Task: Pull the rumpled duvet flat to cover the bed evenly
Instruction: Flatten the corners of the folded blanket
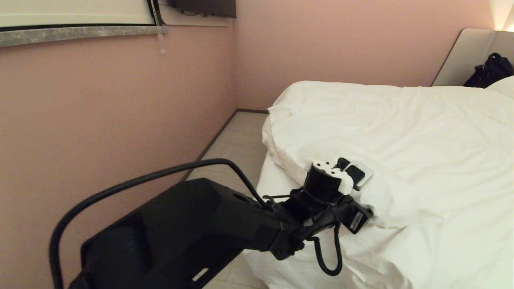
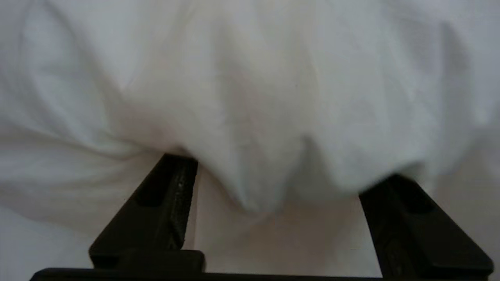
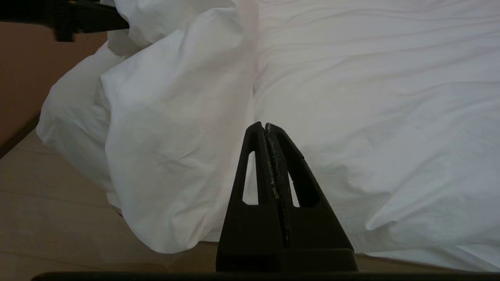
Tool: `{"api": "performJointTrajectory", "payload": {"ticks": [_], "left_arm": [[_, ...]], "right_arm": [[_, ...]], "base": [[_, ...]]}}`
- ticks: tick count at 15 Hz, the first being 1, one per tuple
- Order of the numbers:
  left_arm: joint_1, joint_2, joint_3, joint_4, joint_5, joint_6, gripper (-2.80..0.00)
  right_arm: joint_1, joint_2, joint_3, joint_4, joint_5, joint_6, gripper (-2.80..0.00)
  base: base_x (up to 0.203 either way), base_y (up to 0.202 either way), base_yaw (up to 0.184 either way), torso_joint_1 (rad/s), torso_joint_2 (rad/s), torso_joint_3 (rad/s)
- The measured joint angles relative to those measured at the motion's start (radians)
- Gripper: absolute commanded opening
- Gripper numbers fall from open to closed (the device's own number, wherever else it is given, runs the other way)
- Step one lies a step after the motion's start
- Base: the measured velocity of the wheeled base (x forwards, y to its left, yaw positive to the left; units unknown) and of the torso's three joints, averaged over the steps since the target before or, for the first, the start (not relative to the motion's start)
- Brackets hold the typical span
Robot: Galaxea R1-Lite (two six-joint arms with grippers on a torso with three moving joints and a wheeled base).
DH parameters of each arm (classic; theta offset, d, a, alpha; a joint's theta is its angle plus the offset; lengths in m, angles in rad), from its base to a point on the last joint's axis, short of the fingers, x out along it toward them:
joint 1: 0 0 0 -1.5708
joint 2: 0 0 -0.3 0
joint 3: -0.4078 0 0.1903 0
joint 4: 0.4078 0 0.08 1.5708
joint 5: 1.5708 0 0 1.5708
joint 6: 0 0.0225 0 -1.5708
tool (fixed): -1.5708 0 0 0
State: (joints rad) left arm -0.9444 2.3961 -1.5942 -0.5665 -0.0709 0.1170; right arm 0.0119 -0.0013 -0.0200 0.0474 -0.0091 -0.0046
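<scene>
Left gripper (image 2: 273,218) sits spread wide against the duvet (image 1: 401,132), bunched at the bed (image 1: 269,176) corner, gripping nothing. Probably mid-regrasp; next it needs to pinch a fold. Right gripper (image 3: 269,130) clenched, empty.

The bed (image 1: 273,176) is set near a pink wall, on a pale floor (image 1: 237,140). It is covered by the big white duvet (image 1: 401,132), which is still bunched up and hung over the edge.
</scene>
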Motion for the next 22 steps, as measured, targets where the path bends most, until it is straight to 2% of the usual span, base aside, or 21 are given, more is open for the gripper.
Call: {"api": "performJointTrajectory", "payload": {"ticks": [3, 5, 6, 10, 13, 16, 20, 22], "left_arm": [[0.025, -0.14, 0.203, -0.008, -0.072, -0.075, 0.0], [0.085, -0.238, 0.335, -0.012, -0.149, -0.108, 0.0], [0.134, -0.275, 0.381, -0.014, -0.189, -0.115, -2.8], [0.348, -0.348, 0.484, -0.014, -0.336, -0.117, -2.8], [0.459, -0.342, 0.536, -0.016, -0.459, -0.082, -2.8], [0.503, -0.305, 0.537, -0.016, -0.511, -0.047, -2.8], [0.511, -0.225, 0.509, -0.098, -0.51, -0.026, -2.8], [0.508, -0.182, 0.48, -0.102, -0.505, -0.025, -2.8]], "right_arm": [[0.0, 0.0, 0.0, 0.0, 0.0, 0.001, -2.8], [0.0, 0.0, 0.0, 0.0, 0.0, 0.001, -2.8], [0.0, 0.0, 0.0, 0.0, 0.0, 0.0, -2.8], [0.0, 0.0, 0.0, 0.0, 0.0, 0.001, -2.8], [0.0, 0.0, 0.0, 0.0, 0.0, 0.0, -2.8], [0.0, 0.0, 0.0, 0.0, 0.0, 0.0, -2.8], [0.0, 0.0, 0.0, 0.0, 0.0, 0.001, -2.8], [0.0, 0.0, 0.0, 0.0, 0.0, 0.001, -2.8]], "base": [[0.0, 0.0, 0.0, 0.0, 0.0, 0.0], [0.0, 0.0, 0.0, 0.0, 0.0, 0.0], [0.0, 0.0, 0.0, 0.0, 0.0, 0.0], [0.0, 0.0, 0.0, 0.0, 0.0, 0.0], [0.0, 0.0, 0.0, 0.0, 0.0, 0.0], [0.0, 0.0, 0.0, 0.0, 0.0, 0.0], [0.0, 0.0, 0.0, 0.0, 0.0, 0.0], [0.0, 0.0, 0.0, 0.0, 0.0, 0.0]]}}
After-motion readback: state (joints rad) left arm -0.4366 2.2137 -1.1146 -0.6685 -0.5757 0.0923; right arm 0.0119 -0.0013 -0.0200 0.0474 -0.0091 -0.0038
